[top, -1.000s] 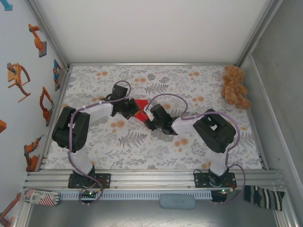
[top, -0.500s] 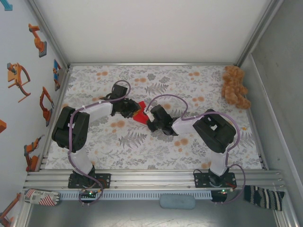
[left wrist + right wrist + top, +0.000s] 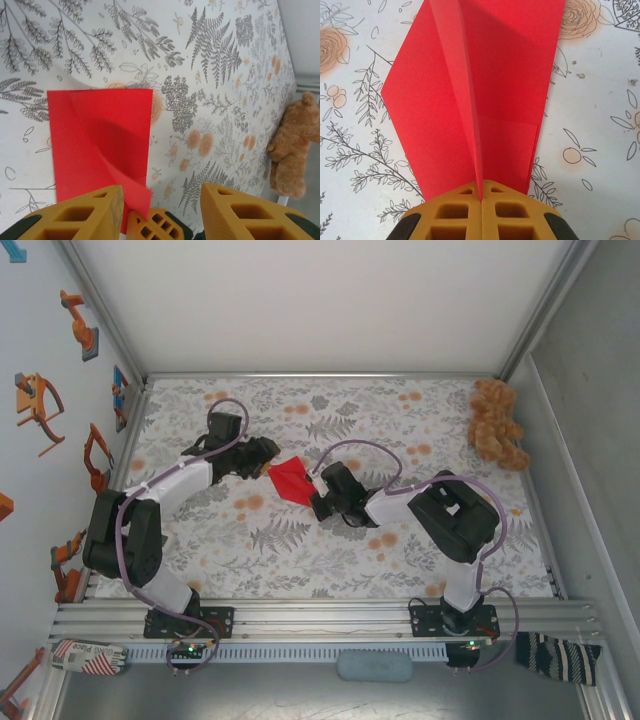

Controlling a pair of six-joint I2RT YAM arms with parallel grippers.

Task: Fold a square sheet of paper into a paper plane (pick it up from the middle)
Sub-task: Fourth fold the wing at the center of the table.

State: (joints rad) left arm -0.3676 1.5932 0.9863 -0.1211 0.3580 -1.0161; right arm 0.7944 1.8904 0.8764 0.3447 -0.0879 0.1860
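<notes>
Bright, even light from overhead; soft shadows fall under the arms on the counter (image 3: 300, 550). Wrist views are sharp, with a dark shadow across the red paper (image 3: 100, 145). No glare.

The tabletop (image 3: 330, 560) wears a pale cloth printed with grey ferns and orange blossoms, lit evenly and softly. A plain white wall (image 3: 320, 300) closes its far edge, framed by slanting aluminium posts (image 3: 100, 308). The left wall (image 3: 40, 470) is pale blue and dotted with orange robot-arm stickers (image 3: 78, 325); the right wall (image 3: 600, 420) is flat grey. A brown teddy bear (image 3: 497, 425) sits in the far right corner. Ribbed aluminium rails (image 3: 320, 618) run along the near edge. Beyond them, on the grey floor, lie a striped cloth (image 3: 558, 655), a pale blue-grey pad (image 3: 374, 667) and a red-and-white packet (image 3: 88, 655).
</notes>
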